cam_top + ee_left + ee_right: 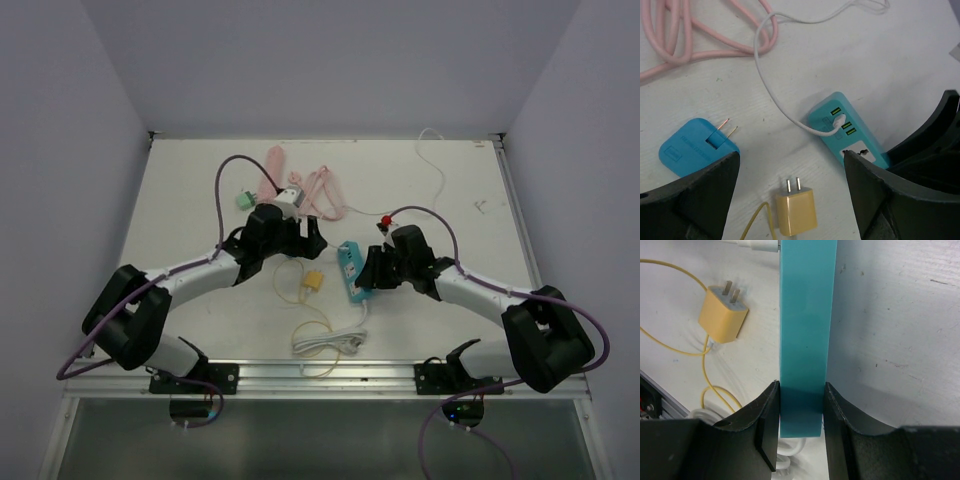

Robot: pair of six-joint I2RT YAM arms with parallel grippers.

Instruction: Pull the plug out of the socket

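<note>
The yellow plug (796, 211) lies flat on the table with its two prongs bare, apart from the teal socket strip (847, 130); its yellow cable trails off below. My left gripper (791, 161) hangs open above the plug, one finger (695, 195) on each side, touching nothing. A white USB lead (837, 122) sits in the strip's upper port. My right gripper (801, 390) is shut on the strip's near end (805, 330). From above, the plug (312, 283) lies just left of the strip (350, 268), between the left gripper (298, 238) and the right gripper (373, 272).
A blue adapter (697, 146) with bare prongs lies left of the plug. Pink cable (318, 190) loops at the back, with a green adapter (244, 199) beside it. A coiled white cord (327, 343) sits near the front rail. Thin white wire (435, 165) runs to the back wall.
</note>
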